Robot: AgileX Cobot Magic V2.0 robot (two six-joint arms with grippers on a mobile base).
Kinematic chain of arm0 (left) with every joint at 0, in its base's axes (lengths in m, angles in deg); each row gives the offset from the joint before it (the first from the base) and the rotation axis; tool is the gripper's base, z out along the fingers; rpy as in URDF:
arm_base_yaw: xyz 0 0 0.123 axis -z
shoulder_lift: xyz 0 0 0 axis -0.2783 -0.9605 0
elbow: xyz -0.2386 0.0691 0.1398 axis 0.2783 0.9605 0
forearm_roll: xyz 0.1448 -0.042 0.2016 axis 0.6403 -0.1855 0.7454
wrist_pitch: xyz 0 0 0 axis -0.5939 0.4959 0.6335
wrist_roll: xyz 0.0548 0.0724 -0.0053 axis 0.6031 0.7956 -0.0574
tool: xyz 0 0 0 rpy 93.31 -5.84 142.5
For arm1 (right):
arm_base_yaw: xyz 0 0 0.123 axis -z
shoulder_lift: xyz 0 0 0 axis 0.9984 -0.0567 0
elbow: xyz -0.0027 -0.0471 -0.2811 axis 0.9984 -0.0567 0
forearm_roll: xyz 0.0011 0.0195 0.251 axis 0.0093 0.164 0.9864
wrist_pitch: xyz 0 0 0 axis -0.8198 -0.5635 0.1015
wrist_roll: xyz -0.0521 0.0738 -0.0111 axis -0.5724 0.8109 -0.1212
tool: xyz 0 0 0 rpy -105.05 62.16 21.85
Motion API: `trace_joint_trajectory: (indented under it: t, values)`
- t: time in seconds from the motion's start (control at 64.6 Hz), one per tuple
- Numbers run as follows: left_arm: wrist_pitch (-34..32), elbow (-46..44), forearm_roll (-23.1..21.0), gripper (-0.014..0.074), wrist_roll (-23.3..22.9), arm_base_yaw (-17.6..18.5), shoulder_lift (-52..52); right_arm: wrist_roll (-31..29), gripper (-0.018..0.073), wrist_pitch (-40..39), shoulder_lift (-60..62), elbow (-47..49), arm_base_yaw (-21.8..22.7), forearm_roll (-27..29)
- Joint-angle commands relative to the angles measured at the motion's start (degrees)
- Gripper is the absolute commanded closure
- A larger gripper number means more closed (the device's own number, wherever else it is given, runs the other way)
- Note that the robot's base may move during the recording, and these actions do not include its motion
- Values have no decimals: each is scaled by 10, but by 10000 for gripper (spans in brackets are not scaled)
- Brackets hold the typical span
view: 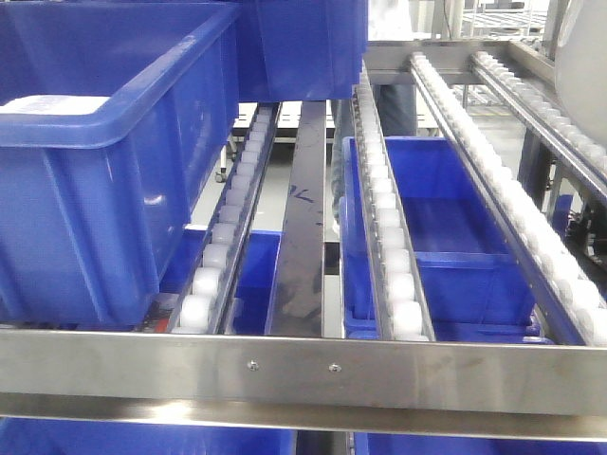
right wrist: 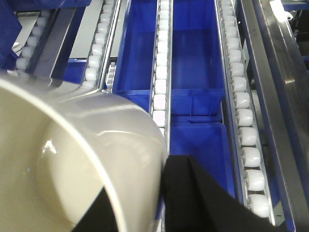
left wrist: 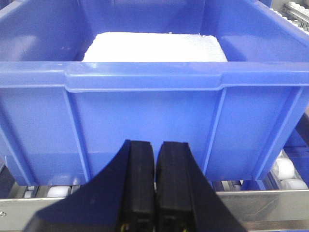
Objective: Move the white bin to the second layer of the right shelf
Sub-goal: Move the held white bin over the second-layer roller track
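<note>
The cream-white glossy white bin (right wrist: 72, 145) fills the lower left of the right wrist view. My right gripper (right wrist: 141, 175) is shut on its wall, with one black finger inside the mouth and the other (right wrist: 193, 193) outside. The bin hangs over the roller lanes (right wrist: 241, 116) of the right shelf second layer. In the front view only a corner of the white bin (view: 583, 66) shows at the top right, above the white rollers (view: 531, 227) behind the steel front rail (view: 303, 365). My left gripper (left wrist: 155, 145) is shut on nothing, just in front of a blue crate's wall.
A big blue crate (view: 85, 161) holding a white block (left wrist: 154, 47) sits on the rack's left lanes. Another blue crate (view: 303, 47) stands behind it. More blue crates (view: 446, 237) lie on the level below, seen between the roller tracks.
</note>
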Motion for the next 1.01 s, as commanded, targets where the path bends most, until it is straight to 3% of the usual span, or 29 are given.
trace_joint_trajectory:
  t: [0.0, 0.124, 0.34, 0.557, 0.696, 0.99]
  values:
    - [-52, 16, 0, 512, -4, 4, 8, 0, 507, -38, 0, 17, 4, 7]
    - [-52, 16, 0, 512, -4, 4, 8, 0, 507, -21, -34, 17, 4, 7]
    - [-52, 16, 0, 512, -4, 4, 8, 0, 507, -40, -225, 58, -4, 7]
    - [-52, 16, 0, 512, -4, 4, 8, -1, 507, -33, -401, 157, -49, 2]
    - [-52, 16, 0, 512, -4, 4, 8, -1, 507, -23, -460, 196, -72, 0]
    - [-52, 16, 0, 512, -4, 4, 8, -1, 507, -28, -500, 198, -73, -2]
